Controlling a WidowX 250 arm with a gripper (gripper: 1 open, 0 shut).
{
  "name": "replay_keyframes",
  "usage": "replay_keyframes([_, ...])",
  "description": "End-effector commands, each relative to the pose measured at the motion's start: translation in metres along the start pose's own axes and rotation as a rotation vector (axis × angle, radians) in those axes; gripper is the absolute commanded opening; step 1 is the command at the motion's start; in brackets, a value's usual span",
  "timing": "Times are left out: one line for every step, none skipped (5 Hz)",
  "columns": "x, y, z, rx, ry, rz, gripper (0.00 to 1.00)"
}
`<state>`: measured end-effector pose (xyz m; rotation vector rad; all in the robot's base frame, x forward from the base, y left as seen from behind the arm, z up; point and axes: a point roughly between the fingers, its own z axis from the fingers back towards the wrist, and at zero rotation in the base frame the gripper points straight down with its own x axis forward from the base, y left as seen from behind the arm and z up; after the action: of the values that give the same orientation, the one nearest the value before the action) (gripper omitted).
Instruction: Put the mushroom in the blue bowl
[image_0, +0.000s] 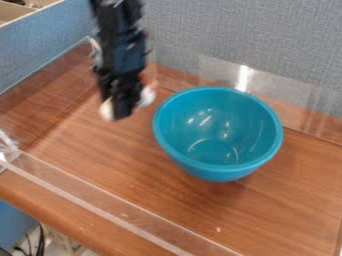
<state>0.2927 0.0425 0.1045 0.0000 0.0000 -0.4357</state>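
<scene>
Wooden tabletop below mushroom, axis blurred

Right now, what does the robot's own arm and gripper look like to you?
The robot's arm is black, with bulky segments at the top that show a few small pale specks. The dark, narrow gripper at its lower end is black too. Everything is motion-blurred, so I can't make out finger shape, cables or markings.
</scene>
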Motion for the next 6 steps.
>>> replay_keyframes([0.024, -0.013, 0.051, 0.053, -0.090, -0.010, 0.00])
replay_keyframes([0.033, -0.027, 0.069, 0.058, -0.104, -0.015, 0.00])
replay_keyframes([0.044, -0.044, 0.067, 0.054, -0.104, -0.005, 0.00])
replay_keyframes([0.053, -0.064, 0.066, 0.047, -0.104, 0.004, 0.00])
replay_keyframes([0.059, -0.082, 0.067, 0.037, -0.108, -0.042, 0.00])
replay_keyframes([0.061, -0.094, 0.067, 0.023, -0.110, -0.069, 0.00])
